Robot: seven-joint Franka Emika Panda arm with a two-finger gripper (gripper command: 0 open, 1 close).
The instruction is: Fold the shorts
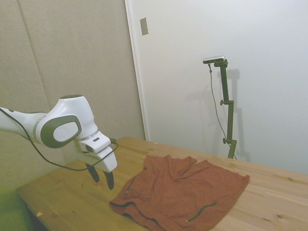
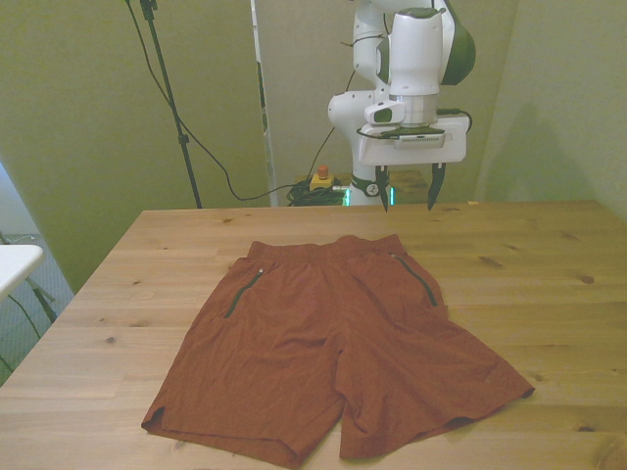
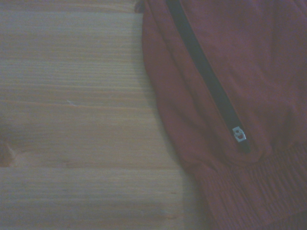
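The wrist view catches only a slice of the shorts (image 3: 230,96): one dark zipper line (image 3: 206,76) ending in a small pale pull (image 3: 238,134), the gathered waistband (image 3: 259,191) beside it, and bare table (image 3: 72,120) filling the rest. It is soft and dim, so finer stitching cannot be made out. In the side view the arm's base end is cut off at the picture's 9 o'clock edge.

The shorts (image 2: 333,343) lie spread flat on the wooden table (image 2: 549,255), waistband toward 12 o'clock in the front view and both leg hems toward 6 o'clock. The hems stop just short of the front view's bottom edge — the 7 o'clock hem comes closest. Open wood lies at 3 and 9 o'clock of the garment, more of it on the front view's right. Two zipper pockets (image 2: 243,294) slant down from the waistband.

The gripper (image 2: 408,201) hangs above the table's far edge, at 12 o'clock of the waistband and clear of the cloth — its two dark fingers (image 2: 434,188) stand well apart with nothing between them. In the side view the gripper (image 1: 102,177) sits at 9 o'clock of the shorts (image 1: 183,192), above the wood.
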